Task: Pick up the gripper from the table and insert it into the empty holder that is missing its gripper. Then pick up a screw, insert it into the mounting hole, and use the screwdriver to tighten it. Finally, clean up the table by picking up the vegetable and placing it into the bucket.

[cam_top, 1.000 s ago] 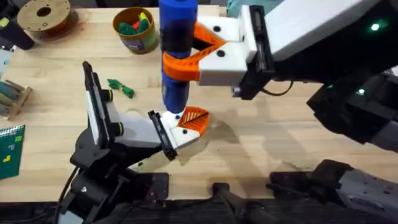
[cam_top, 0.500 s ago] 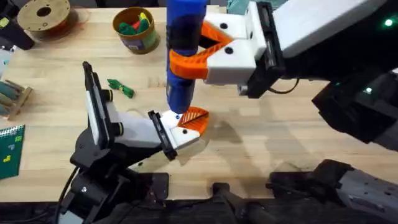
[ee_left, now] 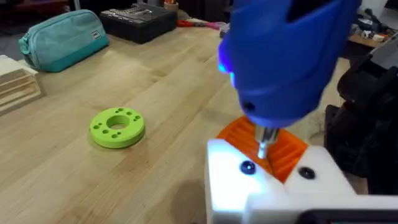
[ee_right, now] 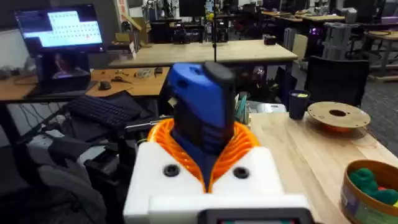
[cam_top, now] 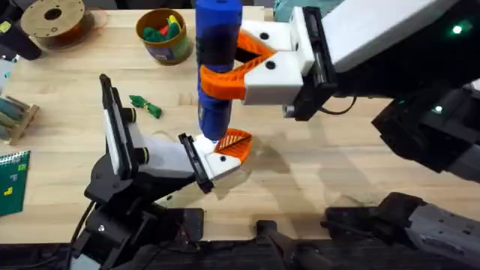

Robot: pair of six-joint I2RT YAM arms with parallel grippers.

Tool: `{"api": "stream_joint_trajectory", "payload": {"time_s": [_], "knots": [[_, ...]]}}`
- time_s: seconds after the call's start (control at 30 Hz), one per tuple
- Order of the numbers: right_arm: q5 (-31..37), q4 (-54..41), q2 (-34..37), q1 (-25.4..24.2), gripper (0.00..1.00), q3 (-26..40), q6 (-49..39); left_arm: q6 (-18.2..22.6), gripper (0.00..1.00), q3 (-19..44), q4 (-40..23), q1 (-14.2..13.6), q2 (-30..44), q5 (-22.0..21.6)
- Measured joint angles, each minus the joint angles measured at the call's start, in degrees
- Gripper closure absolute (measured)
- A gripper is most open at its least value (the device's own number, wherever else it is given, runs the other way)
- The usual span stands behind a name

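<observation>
Right tool (cam_top: pixel 225 71) is clamped on the screwdriver (cam_top: pixel 217 45), orange pads gripping the blue body, upper centre of the overhead view. Screwdriver is held upright, silvery metal tip pointing down onto the holder (cam_top: pixel 214 161) at frame centre. In the left wrist view the tip (ee_left: pixel 264 138) is seen touching or just above the white block, beside a dark screw hole (ee_left: pixel 247 167); contact cannot be told for sure. The gripper (cam_top: pixel 235 142), orange and ribbed, is seated against the holder, just right of the tip.

Left tool (cam_top: pixel 217 159) is reached in from the lower left; the holder and orange wedge are held at its end, but whether its fingers are apart or together cannot be told.

The vegetable (cam_top: pixel 145 106) is lying on the bench (cam_top: pixel 315 161), left of centre, well apart from the tools. The bucket (cam_top: pixel 164 34) is standing at upper left-centre, green and yellow items already inside. A brown spool (cam_top: pixel 52 18) is seen at the upper left corner. A light-green ring (ee_left: pixel 117 127) is lying flat on the bench in the left wrist view, with a teal pouch (ee_left: pixel 62 40) farther back.
</observation>
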Motion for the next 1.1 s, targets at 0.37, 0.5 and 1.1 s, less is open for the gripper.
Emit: {"api": "stream_joint_trajectory", "payload": {"time_s": [0.37,0.5,1.1], "knots": [[0.0,0.0,0.95,0.0,0.97,0.0,-0.08,-0.01,0.995,0.0,0.0,0.0,0.0,0.0],[0.0,0.0,0.95,0.0,0.97,0.0,-0.26,-0.02,0.995,0.0,0.0,0.0,0.0,0.0],[0.2,0.33,2.56,0.0,0.97,0.0,-0.46,-0.09,0.995,0.0,-0.07,0.0,0.0,0.0]]}}
